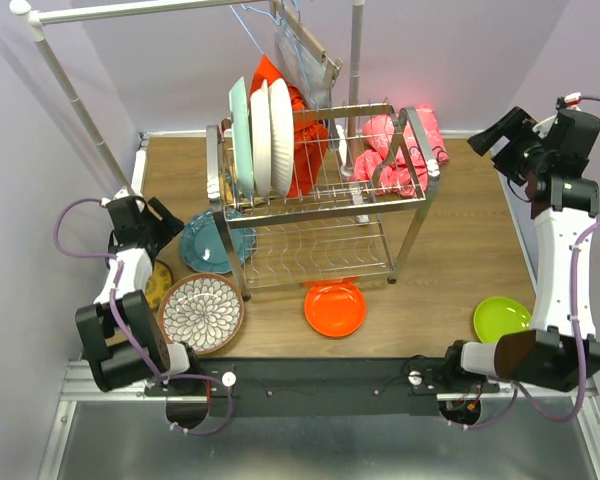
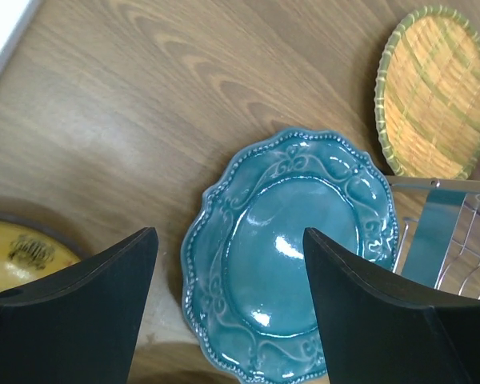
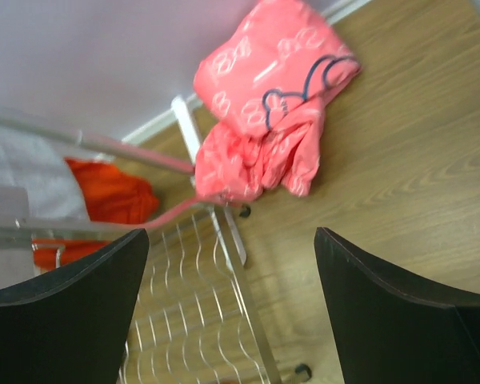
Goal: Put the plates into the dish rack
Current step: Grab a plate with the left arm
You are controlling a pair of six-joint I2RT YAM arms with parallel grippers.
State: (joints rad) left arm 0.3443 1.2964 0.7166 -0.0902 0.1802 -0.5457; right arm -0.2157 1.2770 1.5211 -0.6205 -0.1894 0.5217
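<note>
- Three plates (image 1: pixel 261 140) stand upright in the upper shelf of the dish rack (image 1: pixel 325 210): one mint, two white.
- One teal plate (image 2: pixel 288 256) lies flat on the tabletop (image 1: pixel 450 250) beside the rack's left leg; the orange plate (image 1: pixel 335 308) lies in front of the rack and the lime plate (image 1: pixel 500 319) at the near right.
- Jaws of the left gripper (image 2: pixel 228 234) stand apart, holding nothing, above the teal plate.
- Jaws of the right gripper (image 3: pixel 232 232) stand apart, empty, near the pink cloth (image 3: pixel 272 104).
</note>
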